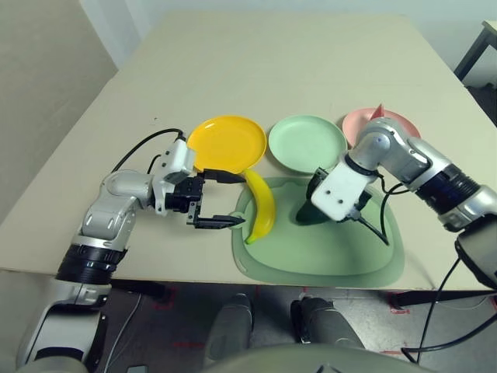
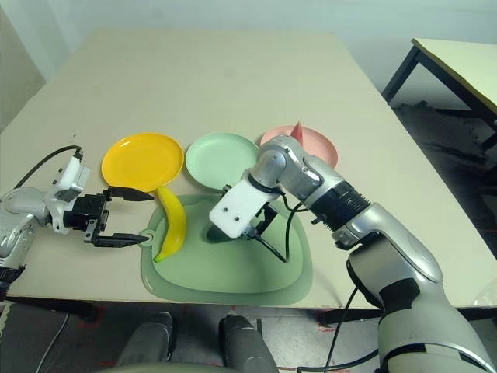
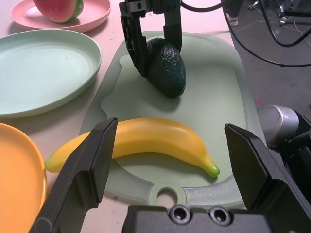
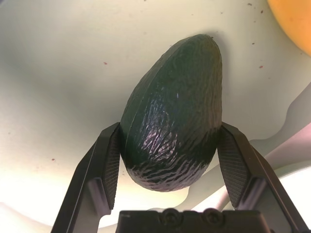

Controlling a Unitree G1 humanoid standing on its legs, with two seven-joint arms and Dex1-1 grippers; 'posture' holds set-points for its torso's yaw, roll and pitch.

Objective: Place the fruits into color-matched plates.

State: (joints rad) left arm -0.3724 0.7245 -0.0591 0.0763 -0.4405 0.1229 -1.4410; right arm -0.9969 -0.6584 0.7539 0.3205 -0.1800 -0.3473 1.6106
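Dark green and pebbly-skinned, the avocado [image 4: 172,116] sits between the two fingers of my right gripper [image 4: 170,133], pinched from both sides (the wrist view gives me its whole length), over the pale green mat [image 1: 334,252]. On my left side of that same mat I have the yellow banana [image 1: 262,208], curved, its green tip toward the robot and its other end by the rim of the yellow-orange plate [image 1: 227,144]. My left gripper [image 3: 170,141] is spread wide just beside the banana, fingertips pointing at it, with nothing between them in its grasp.

Beyond the mat I see the plates in a row: yellow-orange on my left, the mint green plate [image 1: 307,144] in the middle, and the salmon pink plate [image 2: 320,146] on my right. The watermelon wedge [image 3: 60,8] rests on the pink one, partly behind my right arm in the head views. All of it stands on a beige table [image 1: 256,70].
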